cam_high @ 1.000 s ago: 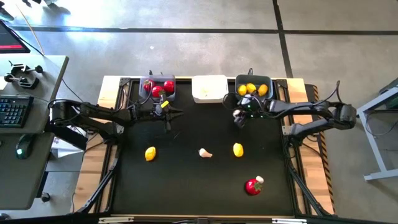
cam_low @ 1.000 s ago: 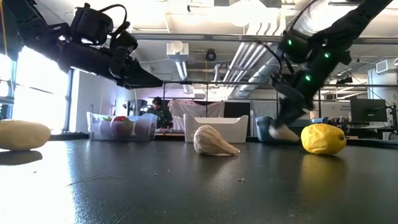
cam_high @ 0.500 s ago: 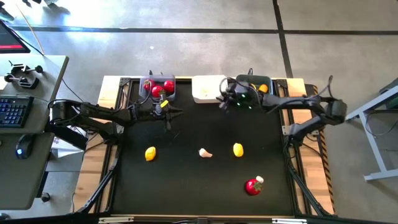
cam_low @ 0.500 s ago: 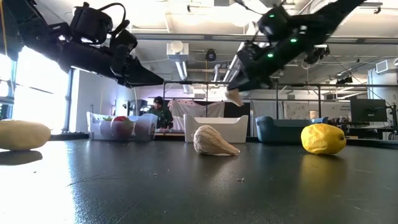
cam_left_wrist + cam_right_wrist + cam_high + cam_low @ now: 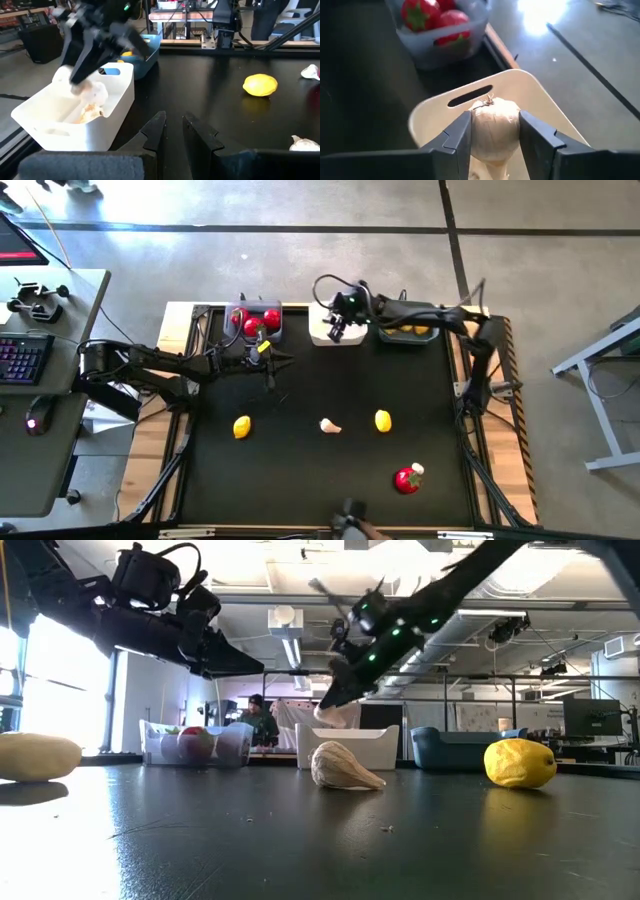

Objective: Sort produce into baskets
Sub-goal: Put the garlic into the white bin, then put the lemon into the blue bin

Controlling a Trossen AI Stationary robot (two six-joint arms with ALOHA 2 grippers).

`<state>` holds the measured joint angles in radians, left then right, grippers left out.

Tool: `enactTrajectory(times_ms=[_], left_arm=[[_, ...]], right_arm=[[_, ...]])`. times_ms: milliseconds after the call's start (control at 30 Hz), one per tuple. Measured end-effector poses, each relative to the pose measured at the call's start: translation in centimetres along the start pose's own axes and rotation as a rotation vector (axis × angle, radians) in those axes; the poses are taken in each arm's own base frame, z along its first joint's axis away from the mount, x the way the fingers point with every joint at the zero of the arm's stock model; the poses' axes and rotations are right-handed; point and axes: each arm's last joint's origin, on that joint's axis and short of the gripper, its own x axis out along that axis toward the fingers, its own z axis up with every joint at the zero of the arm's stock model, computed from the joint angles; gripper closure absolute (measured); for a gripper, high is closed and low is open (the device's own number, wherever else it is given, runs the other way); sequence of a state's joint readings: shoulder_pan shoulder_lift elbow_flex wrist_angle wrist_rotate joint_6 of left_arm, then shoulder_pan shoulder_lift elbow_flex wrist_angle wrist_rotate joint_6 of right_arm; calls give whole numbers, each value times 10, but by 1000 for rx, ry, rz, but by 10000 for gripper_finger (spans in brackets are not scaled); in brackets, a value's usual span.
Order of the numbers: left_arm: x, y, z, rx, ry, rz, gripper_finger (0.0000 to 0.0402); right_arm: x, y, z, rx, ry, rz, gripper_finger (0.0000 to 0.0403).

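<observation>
The right tool (image 5: 492, 131) is clamped on a garlic bulb (image 5: 493, 127), poised over the white basket (image 5: 335, 322). The right wrist view makes the grip plain, which from overhead is only a dark blur. The left wrist view reveals another garlic piece (image 5: 90, 113) already inside that basket. The left tool (image 5: 173, 131) hangs near the grey basket (image 5: 255, 321) of tomatoes (image 5: 270, 317), fingers nearly together, empty. Two lemons (image 5: 242, 426), two garlics and a tomato lie on the black tabletop (image 5: 300, 470).

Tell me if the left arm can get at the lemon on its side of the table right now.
Probably yes. The left tool is shut and empty, and the lemon lies alone on bare table with nothing between them.
</observation>
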<state>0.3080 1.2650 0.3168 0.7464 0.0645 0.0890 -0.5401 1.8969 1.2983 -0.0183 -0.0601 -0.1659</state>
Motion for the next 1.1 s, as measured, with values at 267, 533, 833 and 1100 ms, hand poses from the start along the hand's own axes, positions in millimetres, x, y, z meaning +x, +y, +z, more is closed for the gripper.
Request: enactTrajectory(times_ms=[267, 533, 833, 1100], left_arm=[[0, 0, 0, -4, 0, 3, 353], [0, 1, -2, -6, 19, 29, 353], [0, 1, -2, -7, 24, 34, 353], [0, 1, -2, -7, 25, 34, 353]], right_arm=[[46, -14, 5, -158, 127, 32, 277], [55, -17, 13, -146, 182, 37, 260], [54, -8, 18, -74, 195, 47, 167], [42, -4, 29, -95, 163, 46, 160]])
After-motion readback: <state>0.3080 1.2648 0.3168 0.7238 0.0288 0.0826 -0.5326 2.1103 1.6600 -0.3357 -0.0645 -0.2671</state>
